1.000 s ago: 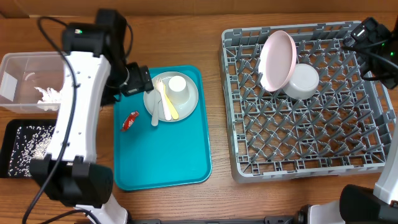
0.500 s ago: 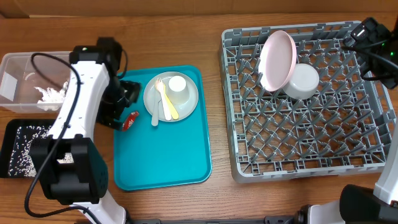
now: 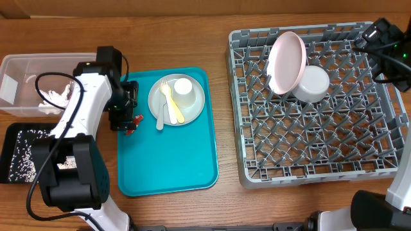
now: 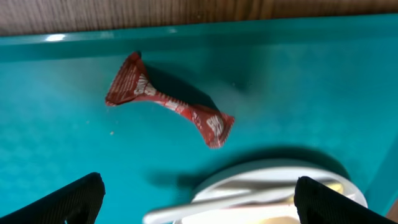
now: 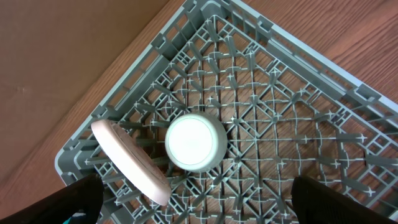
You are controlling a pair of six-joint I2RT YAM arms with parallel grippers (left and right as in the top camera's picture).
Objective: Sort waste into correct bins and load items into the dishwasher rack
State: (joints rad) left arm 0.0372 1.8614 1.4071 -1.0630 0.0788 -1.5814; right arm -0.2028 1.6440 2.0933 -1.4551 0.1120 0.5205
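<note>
Spread empty over the teal tray (image 4: 311,74), the left gripper (image 4: 199,193) may scrape the tray and skid the red foil wrapper (image 4: 168,106).

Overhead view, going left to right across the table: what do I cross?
Clear tub → left gripper → grey-green plate → pink plate → white bowl.

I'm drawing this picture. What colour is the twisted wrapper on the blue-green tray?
The wrapper is red with white lettering, clearest in the left wrist view.
</note>
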